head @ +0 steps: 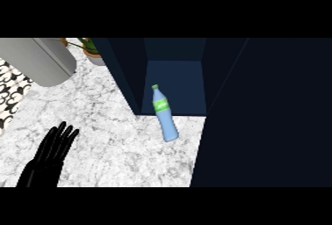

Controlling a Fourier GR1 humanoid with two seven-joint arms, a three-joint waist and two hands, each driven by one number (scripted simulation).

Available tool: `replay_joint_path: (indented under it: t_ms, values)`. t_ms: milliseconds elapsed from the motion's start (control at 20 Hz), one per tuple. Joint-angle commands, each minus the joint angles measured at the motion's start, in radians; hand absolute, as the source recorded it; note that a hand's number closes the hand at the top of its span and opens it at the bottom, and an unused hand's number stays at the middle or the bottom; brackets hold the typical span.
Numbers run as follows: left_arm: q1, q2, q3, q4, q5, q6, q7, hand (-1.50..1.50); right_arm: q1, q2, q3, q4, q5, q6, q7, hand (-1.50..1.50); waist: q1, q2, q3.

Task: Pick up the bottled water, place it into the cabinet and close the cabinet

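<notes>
While a potted plant point(92, 49) and a grey rounded appliance point(45, 59) sit at the counter's point(110, 149) far left, I see the water bottle point(164, 115) at the open cabinet's point(175, 83) mouth, cap toward the inside. My left hand point(55, 143) rests low left, fingers straight, holding nothing. My right hand is out of sight; the cabinet door point(266, 114) fills the right side.

Plant point(89, 47) in the back got cropped by the top edge, only pot and a few leaves showed. Bottle point(164, 113) label was too tiny to read.
</notes>
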Motion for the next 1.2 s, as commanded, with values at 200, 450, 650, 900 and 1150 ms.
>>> replay_joint_path:
  t_ms: [200, 450, 650, 900, 1150]
  values:
    - [0.117, 0.106, 0.062, -0.116, 0.020, -0.044, -0.019, -1.50, -0.138, 0.025, 0.232, -0.209, 0.237, -0.172, 0.084, 1.50, 0.001, -0.008, -0.002]
    - [0.141, 0.149, 0.093, -0.135, 0.039, -0.074, -0.008, -1.50, -0.344, 0.059, 0.390, -0.120, 0.282, -0.289, 0.144, 1.50, 0.001, -0.009, -0.005]
    - [0.154, 0.176, 0.116, -0.190, 0.067, -0.083, 0.017, -1.50, -0.516, 0.181, 0.526, 0.025, 0.385, -0.414, 0.147, 1.50, 0.012, -0.009, -0.004]
    - [0.184, 0.215, 0.178, -0.203, 0.109, -0.113, 0.023, -1.50, -0.702, 0.367, 0.712, 0.212, 0.577, -0.613, 0.202, 1.50, 0.012, -0.001, -0.002]
    - [0.241, 0.259, 0.222, -0.332, 0.157, -0.121, 0.075, -1.50, -0.889, 0.372, 0.768, 0.382, 0.526, -0.881, 0.150, 1.50, 0.027, 0.007, 0.002]
